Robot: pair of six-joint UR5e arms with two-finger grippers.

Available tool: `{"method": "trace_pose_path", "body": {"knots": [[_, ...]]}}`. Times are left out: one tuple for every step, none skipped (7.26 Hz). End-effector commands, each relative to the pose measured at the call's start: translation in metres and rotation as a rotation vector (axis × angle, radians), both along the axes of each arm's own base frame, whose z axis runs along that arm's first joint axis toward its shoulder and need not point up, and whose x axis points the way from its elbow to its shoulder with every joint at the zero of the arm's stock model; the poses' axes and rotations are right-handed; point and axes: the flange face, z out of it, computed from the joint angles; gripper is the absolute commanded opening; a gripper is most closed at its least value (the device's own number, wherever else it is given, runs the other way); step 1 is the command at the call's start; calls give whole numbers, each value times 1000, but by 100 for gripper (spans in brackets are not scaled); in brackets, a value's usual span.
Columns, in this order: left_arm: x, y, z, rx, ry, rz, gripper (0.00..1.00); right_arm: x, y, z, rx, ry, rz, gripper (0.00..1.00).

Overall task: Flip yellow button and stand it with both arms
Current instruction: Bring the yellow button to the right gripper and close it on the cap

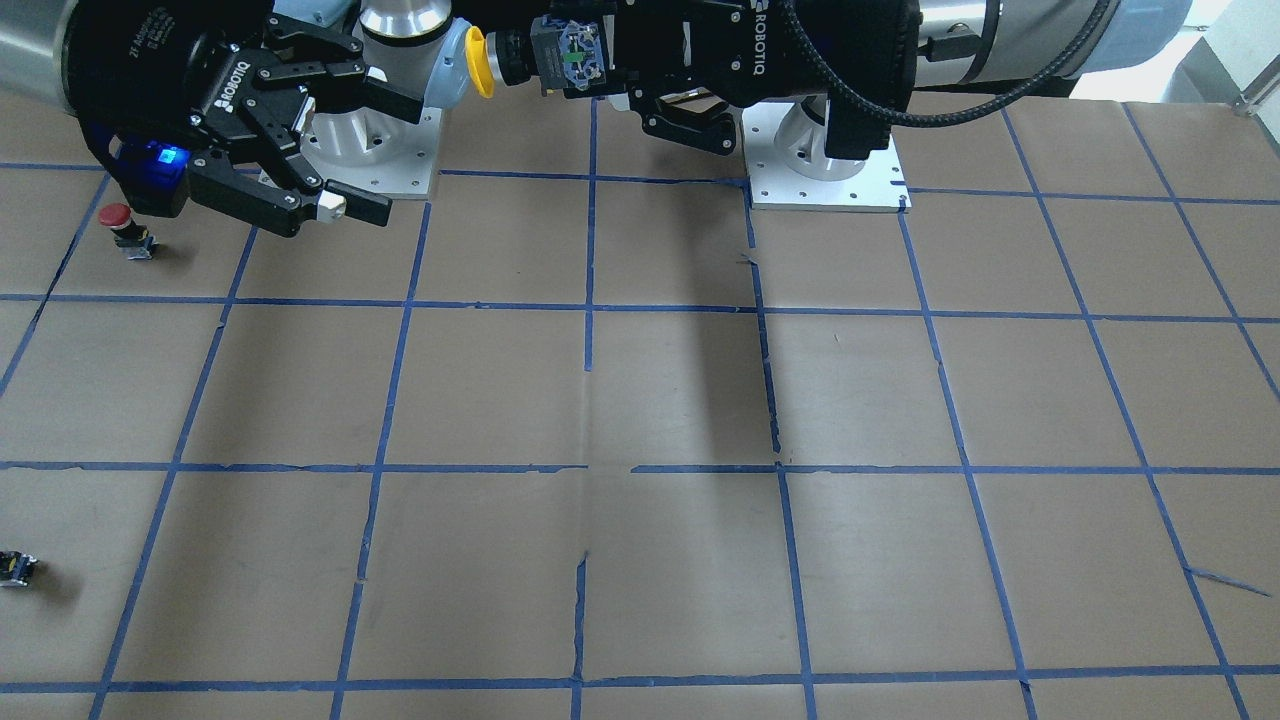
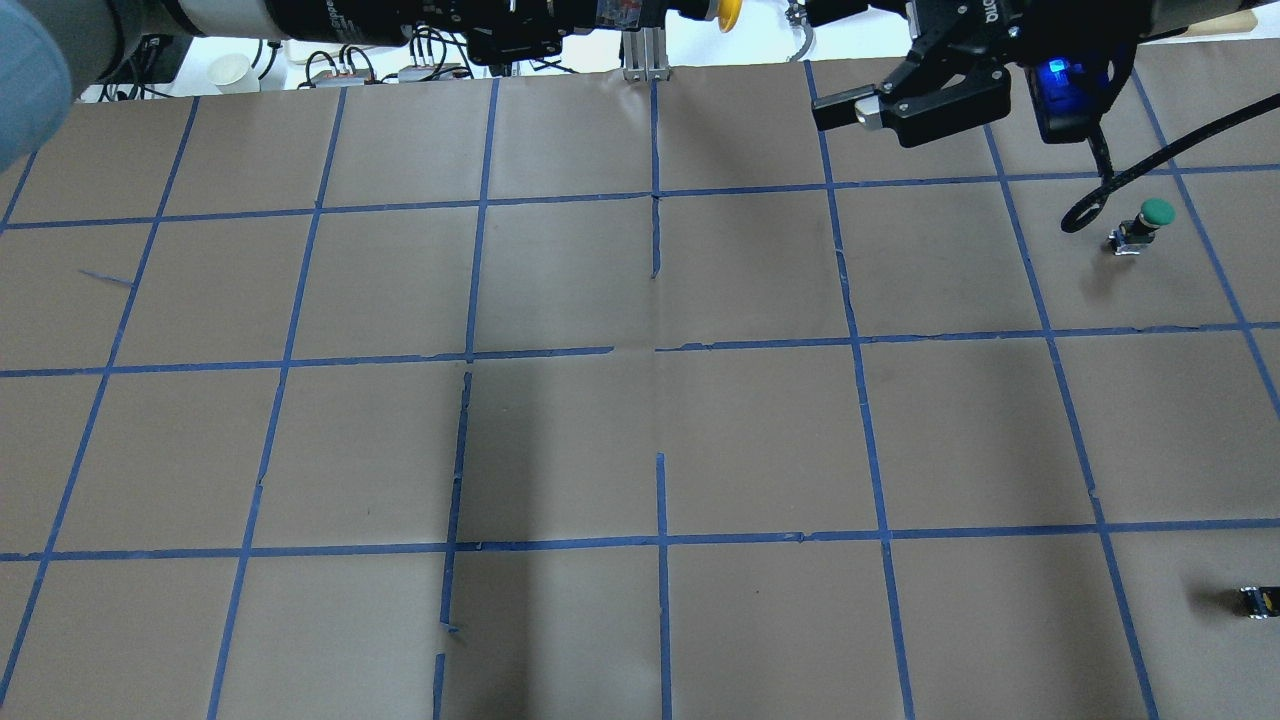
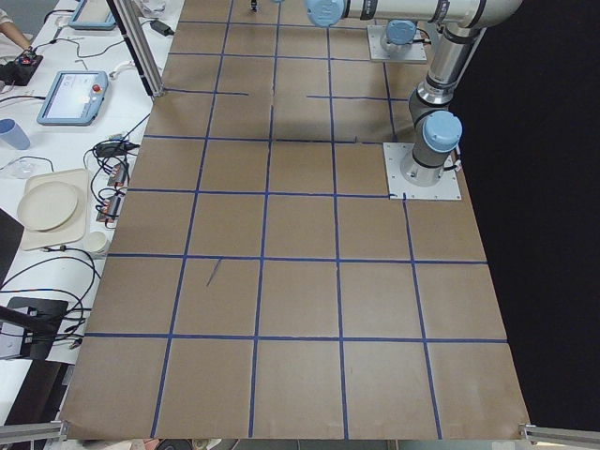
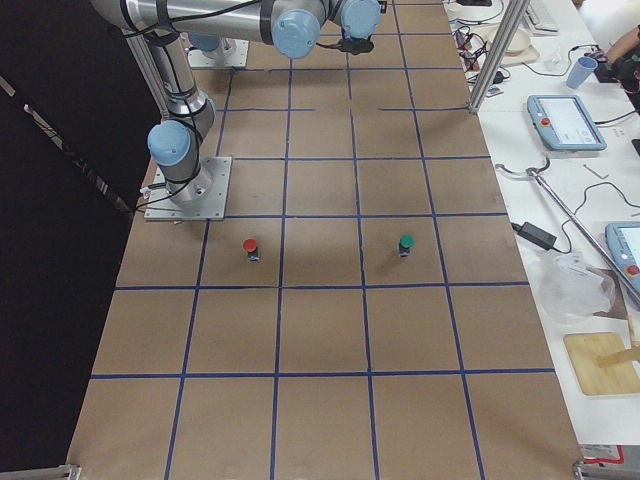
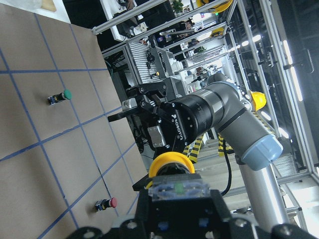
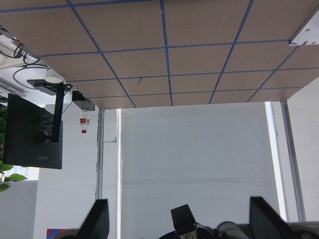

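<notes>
The yellow button [image 1: 481, 61] is held high above the table, lying on its side, with its cap pointing at my right gripper. My left gripper [image 1: 590, 55] is shut on its black-and-grey body. In the left wrist view the yellow cap [image 5: 172, 163] sits just past the body between the fingers. In the overhead view the cap [image 2: 728, 12] and part of the body show at the top edge. My right gripper [image 1: 395, 160] is open and empty, a short gap from the cap, its jaws spread wide. It also shows in the overhead view [image 2: 830, 60].
A red-capped button [image 1: 122, 225] stands on the table below my right gripper. A green-capped button [image 2: 1145, 222] stands on the right side. In the overhead view only the red-capped button's body shows, at the right edge. The two arm bases [image 1: 830, 160] are bolted at the robot's side.
</notes>
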Motion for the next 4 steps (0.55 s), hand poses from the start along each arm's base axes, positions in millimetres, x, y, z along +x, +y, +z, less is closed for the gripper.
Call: {"method": "trace_pose_path", "body": {"knots": [[-2, 7, -11, 112, 26, 16, 9, 10, 19, 25, -21, -27, -15, 100], [-2, 6, -12, 126, 57, 24, 9, 12, 26, 33, -37, -25, -16, 100], [-3, 9, -16, 133, 61, 22, 8, 20, 28, 39, -50, -76, -21, 100], [-3, 9, -16, 130, 61, 22, 8, 30, 29, 38, -30, -87, -9, 99]]}}
